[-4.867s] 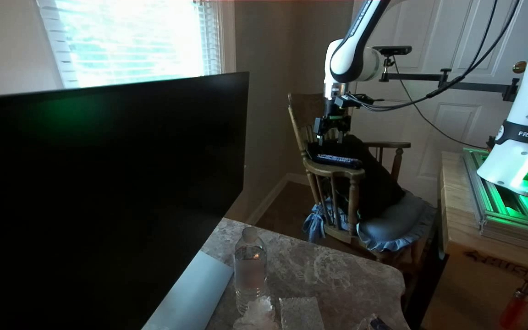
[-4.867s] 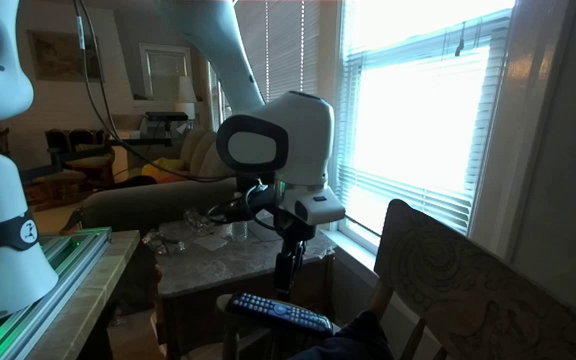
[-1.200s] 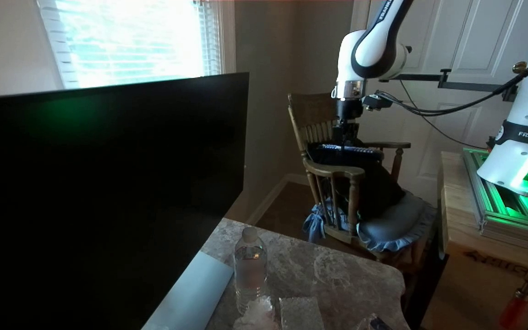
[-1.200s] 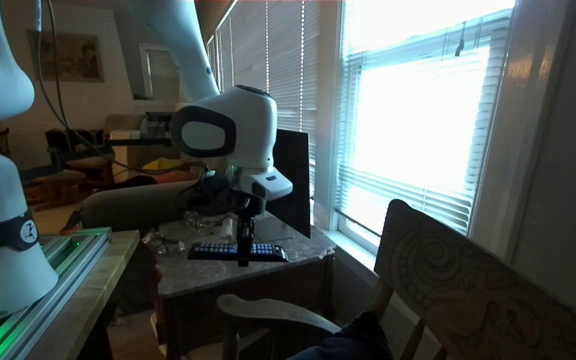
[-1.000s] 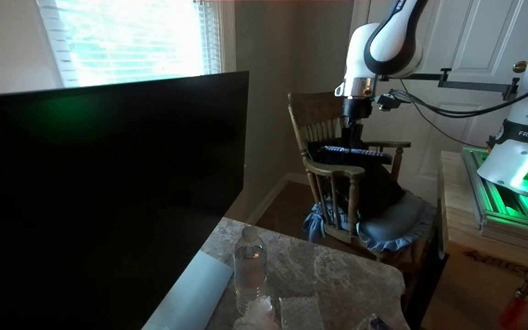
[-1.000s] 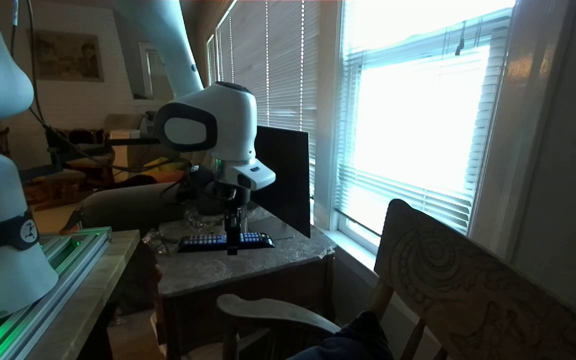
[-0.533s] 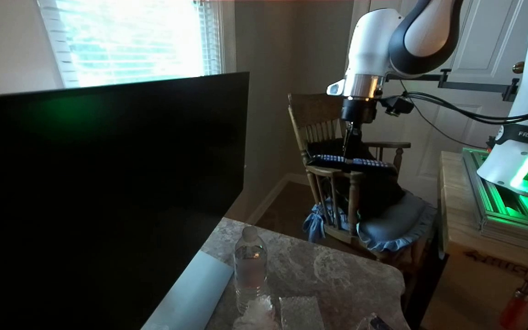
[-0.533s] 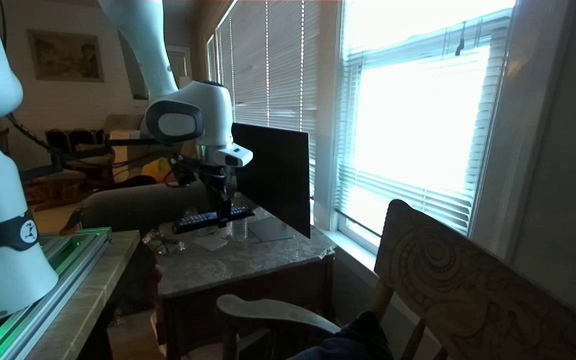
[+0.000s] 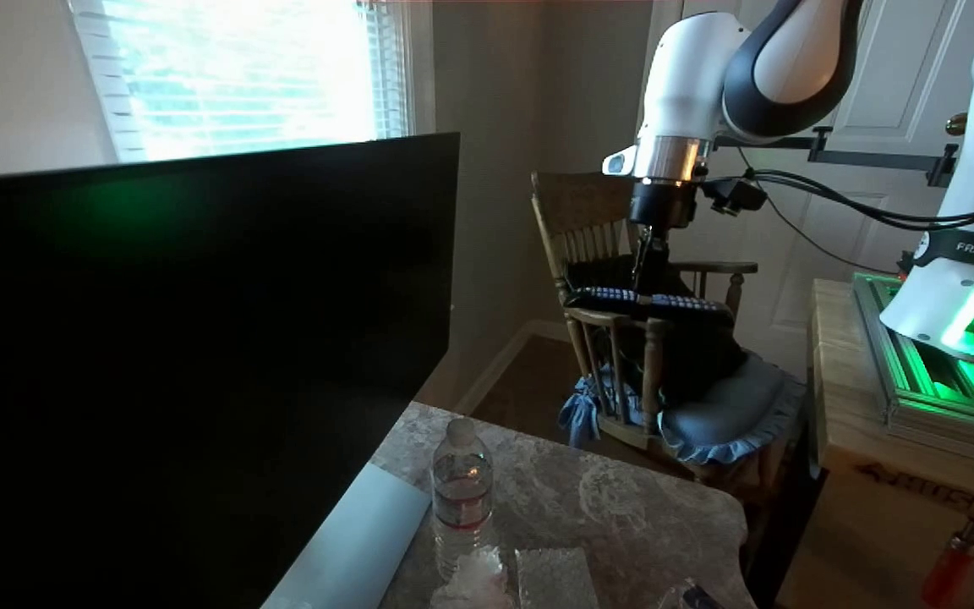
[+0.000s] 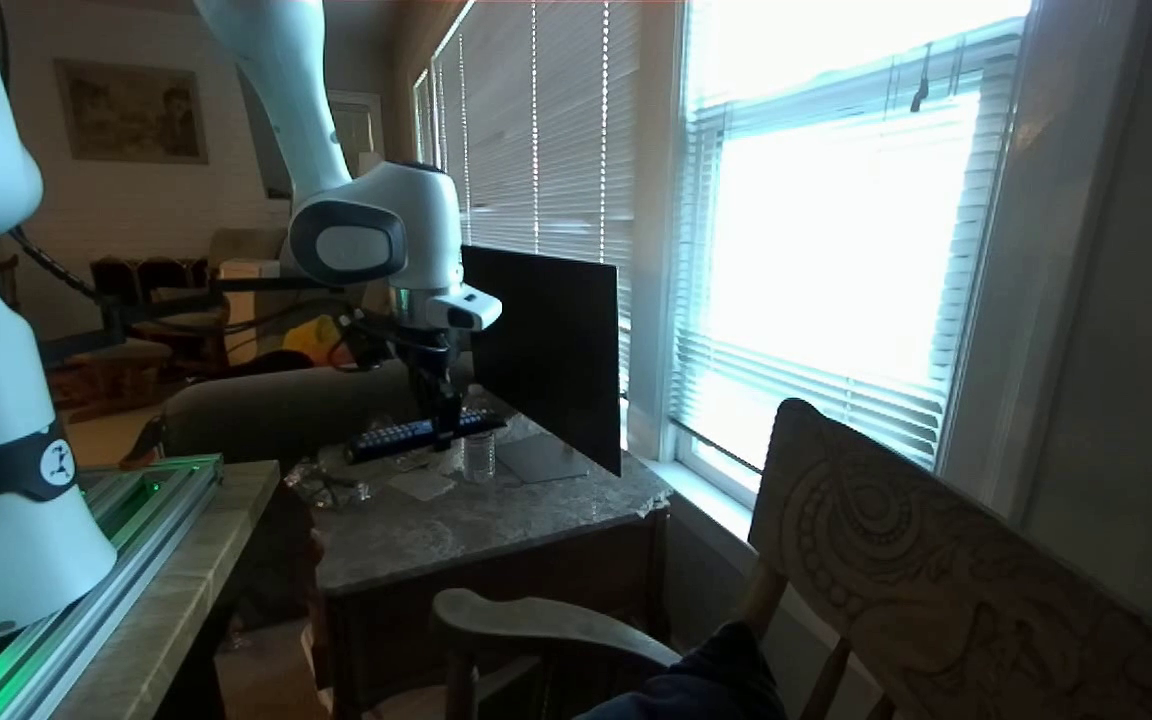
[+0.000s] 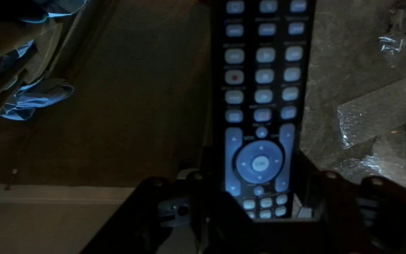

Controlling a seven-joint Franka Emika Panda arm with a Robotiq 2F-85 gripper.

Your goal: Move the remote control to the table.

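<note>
The remote (image 11: 261, 106) has come nearer the table (image 9: 622, 491), clamped in our gripper (image 11: 256, 162), its length roughly along the table's edge, so we should likely shift it inward.

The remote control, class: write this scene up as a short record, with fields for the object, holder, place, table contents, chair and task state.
Object: remote control, buttons facing up
Holder: gripper, shut on its two long sides
Place: in the air, not resting on the table
Table contents: clear bottle, upright; crumpled plastic
Chair: wooden chair with blue cushion and black cloth
Task state: unfinished; remote control not yet set down
</note>
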